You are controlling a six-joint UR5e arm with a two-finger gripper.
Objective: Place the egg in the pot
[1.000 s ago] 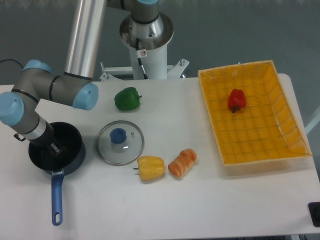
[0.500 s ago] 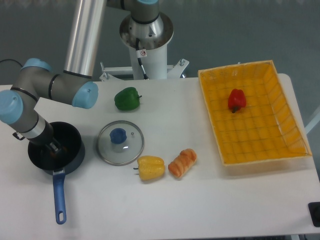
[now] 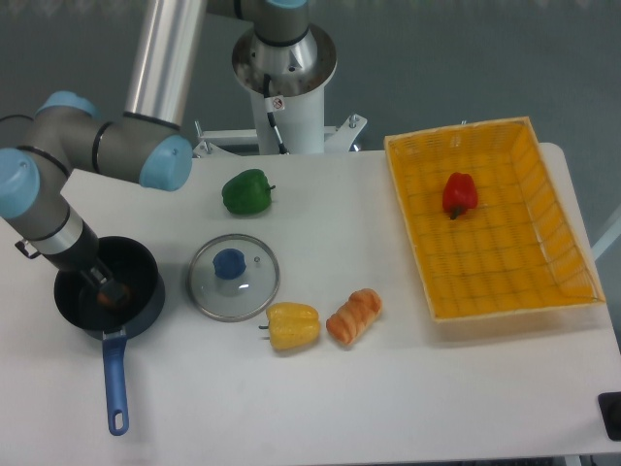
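Since a second ago the arm has lifted up and left, and the pot's long blue handle has swung slightly right; everything else sits where it was.

Nearest you, the round dark navy saucepan with the blue handle (image 3: 109,296) sits at the table's left edge, handle pointing toward the camera. The small brown-orange oval egg (image 3: 110,296) shows inside it, on the pot floor. The two-finger gripper (image 3: 101,284) hangs inside the pot rim, right at the egg; you cannot tell whether its fingers are apart or closed on the egg, too small and dark.

Right of the pot: round glass lid with blue knob (image 3: 233,277), flat on the white table (image 3: 388,408). Just beside it, the yellow bell pepper (image 3: 292,325), then the striped orange croissant-like item (image 3: 353,316), near but apart.

Farther back, the green bell pepper (image 3: 246,192). On the right, the orange rectangular mesh basket (image 3: 543,291) holds a red bell pepper (image 3: 459,195) toward its far end.

At the back, the arm's base column carries a small round red-and-white sticker (image 3: 277,103); its marking is unreadable. No other writing visible.
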